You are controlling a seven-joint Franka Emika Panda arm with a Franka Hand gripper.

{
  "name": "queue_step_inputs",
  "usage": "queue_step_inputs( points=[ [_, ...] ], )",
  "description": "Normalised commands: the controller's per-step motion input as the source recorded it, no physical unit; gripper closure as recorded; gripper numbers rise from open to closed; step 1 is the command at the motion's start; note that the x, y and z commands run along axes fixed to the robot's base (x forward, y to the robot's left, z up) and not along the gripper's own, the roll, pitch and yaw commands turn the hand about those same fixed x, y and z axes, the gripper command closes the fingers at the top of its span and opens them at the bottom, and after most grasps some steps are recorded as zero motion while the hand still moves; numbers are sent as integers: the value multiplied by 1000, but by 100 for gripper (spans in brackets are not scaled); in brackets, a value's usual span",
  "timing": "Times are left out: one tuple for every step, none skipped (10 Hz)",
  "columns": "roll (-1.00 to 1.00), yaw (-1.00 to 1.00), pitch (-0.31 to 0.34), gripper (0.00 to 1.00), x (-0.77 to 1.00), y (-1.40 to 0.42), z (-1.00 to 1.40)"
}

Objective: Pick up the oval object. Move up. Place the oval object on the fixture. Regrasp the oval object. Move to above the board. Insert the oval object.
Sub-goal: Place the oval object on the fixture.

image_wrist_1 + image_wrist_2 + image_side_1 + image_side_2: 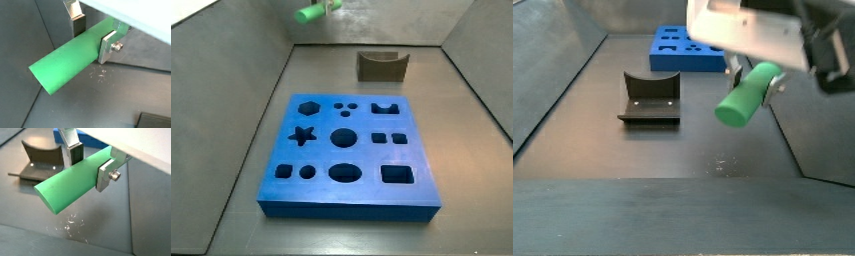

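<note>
The claw (93, 32) grips the oval object (70, 62) aloft, both its ends sticking out past the fingers (107, 46). The fixture (649, 97) and the board (348, 152) lie below, apart.

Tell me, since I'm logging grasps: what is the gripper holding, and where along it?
The gripper holds the oval object, clamped near its middle between the fingers; most of the rod sticks out free, above the floor.

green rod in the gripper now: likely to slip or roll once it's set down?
The oval object looks smooth and glossy, so it may slip or pivot between the gripper's flat fingers, which clamp it near its middle. It shows no sag, so probably rigid. Rounded sides suggest rolling on flat floor; the fixture's curved notch should cradle it.
</note>
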Motion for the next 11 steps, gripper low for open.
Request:
queue_step_inputs(
  points=[
    [93,-6,77,100,-30,2,828],
    [100,4,88,100,-20,2,634],
    [103,10,99,100,-13,4,487],
    [95,17,107,100,-7,3,339],
    [75,17,106,100,1,3,190],
    [-78,1000,130,100,1000,-898,184],
    [-78,1000,137,100,1000,-891,176],
    [-88,1000,161,100,1000,-853,168],
    [-99,1000,183,100,1000,-792,154],
    [-117,1000,218,100,1000,-693,136],
    [-139,1000,260,100,1000,-611,123]
  ],
)
